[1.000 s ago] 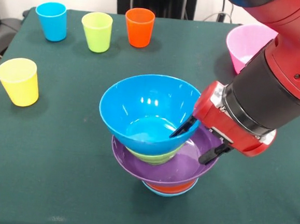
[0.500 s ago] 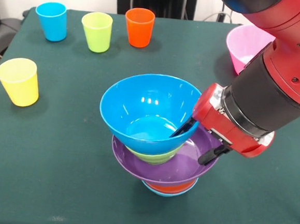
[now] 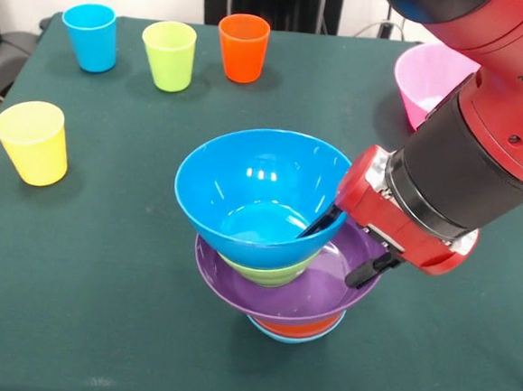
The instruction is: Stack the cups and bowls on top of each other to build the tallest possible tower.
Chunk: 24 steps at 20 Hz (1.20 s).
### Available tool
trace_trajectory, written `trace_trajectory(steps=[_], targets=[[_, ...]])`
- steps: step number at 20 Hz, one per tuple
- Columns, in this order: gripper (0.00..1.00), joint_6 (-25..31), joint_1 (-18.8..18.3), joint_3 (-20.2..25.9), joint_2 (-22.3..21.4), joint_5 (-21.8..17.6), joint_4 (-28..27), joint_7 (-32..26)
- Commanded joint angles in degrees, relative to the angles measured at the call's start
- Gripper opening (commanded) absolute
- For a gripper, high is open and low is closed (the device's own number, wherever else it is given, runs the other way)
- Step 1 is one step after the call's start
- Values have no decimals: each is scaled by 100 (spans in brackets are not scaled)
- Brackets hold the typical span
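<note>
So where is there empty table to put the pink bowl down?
Bare green cloth lies in front of the yellow plastic cup, left of the bowl stack. More lies between the three far cups and the deep blue bowl. The right is crowded: gripper, arm, pink bowl.

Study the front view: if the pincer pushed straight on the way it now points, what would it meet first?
Probably the deep blue bowl topping the tower: the pincer points down-left with one finger inside its rim, one outside above the purple bowl. Depth is uncertain.
</note>
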Motion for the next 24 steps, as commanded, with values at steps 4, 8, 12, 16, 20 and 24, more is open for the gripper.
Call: trace_trajectory(steps=[4,8,12,16,20,24], targets=[[100,264,49,32,-185,105,240,11],[100,451,53,-44,-357,226,336,-47],[100,578,57,-111,-465,332,384,-117],[100,671,52,-249,-614,514,538,-101],[100,756,46,-284,-598,553,459,-210],[100,771,62,-341,-585,585,402,-256]])
